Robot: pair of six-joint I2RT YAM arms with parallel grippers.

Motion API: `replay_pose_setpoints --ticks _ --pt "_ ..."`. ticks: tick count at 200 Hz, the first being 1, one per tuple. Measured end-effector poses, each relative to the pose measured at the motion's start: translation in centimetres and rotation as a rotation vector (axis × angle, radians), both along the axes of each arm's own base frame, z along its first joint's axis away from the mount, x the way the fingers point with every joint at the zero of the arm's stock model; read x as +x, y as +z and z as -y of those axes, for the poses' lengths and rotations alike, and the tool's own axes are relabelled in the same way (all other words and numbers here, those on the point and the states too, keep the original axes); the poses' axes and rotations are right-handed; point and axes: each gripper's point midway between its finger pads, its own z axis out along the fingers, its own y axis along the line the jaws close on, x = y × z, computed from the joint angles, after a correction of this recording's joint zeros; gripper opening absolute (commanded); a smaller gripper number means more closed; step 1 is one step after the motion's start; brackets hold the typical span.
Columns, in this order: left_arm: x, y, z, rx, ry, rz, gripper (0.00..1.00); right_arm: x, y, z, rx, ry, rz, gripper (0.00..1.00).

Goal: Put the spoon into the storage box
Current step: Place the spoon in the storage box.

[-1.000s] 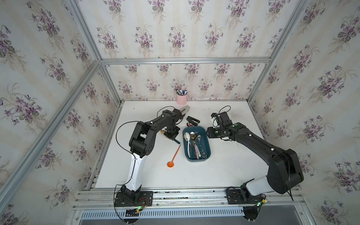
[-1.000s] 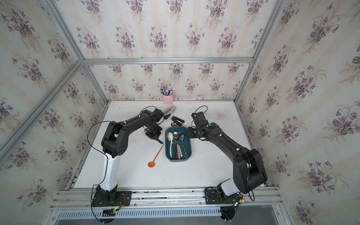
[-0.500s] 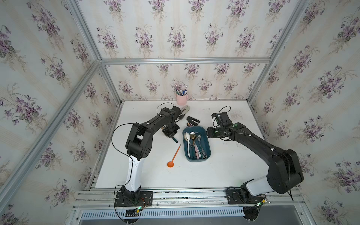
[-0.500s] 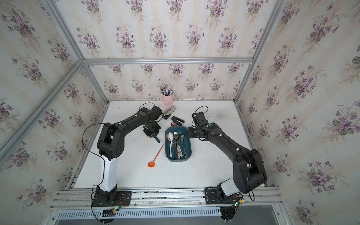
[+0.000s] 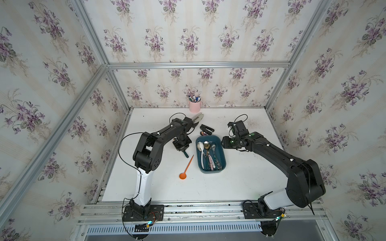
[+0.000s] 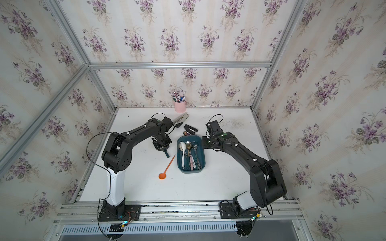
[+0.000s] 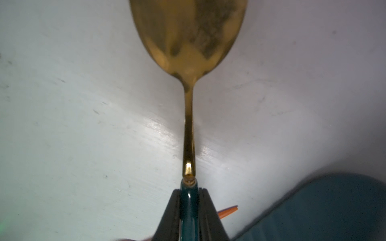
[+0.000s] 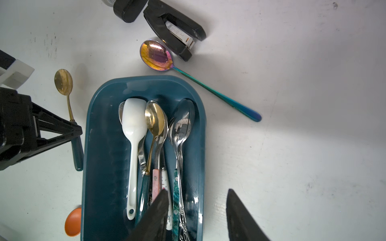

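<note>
The left tool is seen clamped tight on the teal handle of the gold spoon. The spoon is held just beside the storage box, outside its wall on the left arm's side, not in it. Whether it is lifted clear of the worktop cannot be told. Several other spoons are already laid inside the box. The right tool is held half spread, nothing gripped, above the box's wall on the right arm's side. An orange spoon and an iridescent spoon are seen lying on the worktop.
</note>
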Motion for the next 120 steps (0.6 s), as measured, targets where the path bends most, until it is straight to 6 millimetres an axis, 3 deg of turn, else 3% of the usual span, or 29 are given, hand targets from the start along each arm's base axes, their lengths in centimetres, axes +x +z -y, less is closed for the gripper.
replay_pose_setpoints --ticks 31,69,120 --pt "0.2 0.7 0.6 -0.027 -0.048 0.014 0.1 -0.1 -0.2 0.1 0.004 -0.015 -0.01 0.47" --pt "0.6 3.7 2.3 -0.071 -0.126 0.081 0.1 0.4 0.1 0.5 0.011 -0.032 -0.004 0.47" --pt "-0.9 7.3 5.5 -0.127 -0.25 0.127 0.09 1.9 1.1 1.2 0.042 -0.044 0.009 0.47"
